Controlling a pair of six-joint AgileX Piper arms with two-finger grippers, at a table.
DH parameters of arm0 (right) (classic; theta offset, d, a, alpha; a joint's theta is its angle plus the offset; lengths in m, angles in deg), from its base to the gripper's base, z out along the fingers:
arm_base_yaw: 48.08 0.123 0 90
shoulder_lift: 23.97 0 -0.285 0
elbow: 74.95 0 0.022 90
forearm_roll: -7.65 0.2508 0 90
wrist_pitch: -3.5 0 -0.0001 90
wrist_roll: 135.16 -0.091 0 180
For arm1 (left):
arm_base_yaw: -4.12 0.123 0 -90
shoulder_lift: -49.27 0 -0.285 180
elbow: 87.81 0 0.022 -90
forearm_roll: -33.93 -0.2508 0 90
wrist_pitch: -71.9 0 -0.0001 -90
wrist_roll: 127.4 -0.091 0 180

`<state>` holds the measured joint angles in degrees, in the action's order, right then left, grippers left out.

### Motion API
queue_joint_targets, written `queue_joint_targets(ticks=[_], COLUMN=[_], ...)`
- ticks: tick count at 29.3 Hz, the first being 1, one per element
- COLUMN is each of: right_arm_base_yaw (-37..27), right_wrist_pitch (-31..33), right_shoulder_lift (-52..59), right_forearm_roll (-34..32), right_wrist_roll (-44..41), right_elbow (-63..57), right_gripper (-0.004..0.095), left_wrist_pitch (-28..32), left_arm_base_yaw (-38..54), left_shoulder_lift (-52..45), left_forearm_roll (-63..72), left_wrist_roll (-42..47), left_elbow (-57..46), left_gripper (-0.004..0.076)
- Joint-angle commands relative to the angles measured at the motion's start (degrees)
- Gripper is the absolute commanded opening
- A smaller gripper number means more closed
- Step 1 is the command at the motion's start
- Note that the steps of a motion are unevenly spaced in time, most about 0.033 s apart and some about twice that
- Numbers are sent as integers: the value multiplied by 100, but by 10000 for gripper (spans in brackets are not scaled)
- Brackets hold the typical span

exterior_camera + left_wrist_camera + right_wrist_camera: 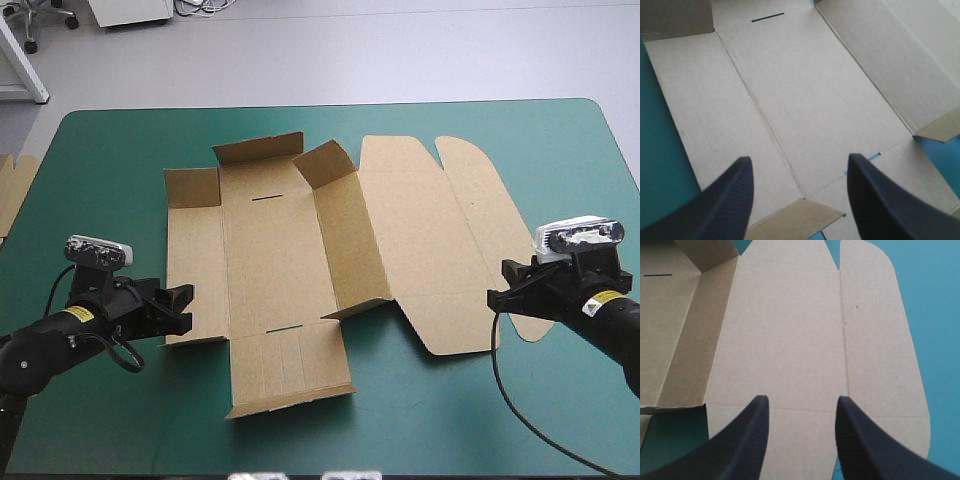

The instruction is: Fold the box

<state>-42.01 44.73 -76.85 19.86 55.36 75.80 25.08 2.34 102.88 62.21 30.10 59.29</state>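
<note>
At the middle of the table the box lies mostly flat; I judge its left wall should be raised squarely along the crease. Its long axis runs across the table, rounded lid flap pointing right. At either end my left gripper and right gripper stand with fingers apart, holding nothing.

One brown box is lying mid-frame on one teal-green table. Two grippers are flanking it, the left gripper at lower left and the right gripper at mid-right, with four black fingers altogether. One board edge is peeking in at far left.
</note>
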Motion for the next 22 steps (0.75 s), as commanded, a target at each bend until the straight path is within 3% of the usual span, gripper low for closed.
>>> queue_joint_targets(ticks=[1,22], right_arm_base_yaw=[-26,-26], right_wrist_pitch=[-327,-196], right_shoulder_lift=[50,50], right_forearm_roll=[128,81], right_wrist_roll=[93,178], right_elbow=[192,3], right_gripper=[400,387], left_wrist_pitch=[313,347], left_arm_base_yaw=[10,10], left_shoulder_lift=[-23,485], left_forearm_roll=[194,194], left_wrist_roll=[19,-3], left_elbow=[151,151], left_gripper=[402,402])
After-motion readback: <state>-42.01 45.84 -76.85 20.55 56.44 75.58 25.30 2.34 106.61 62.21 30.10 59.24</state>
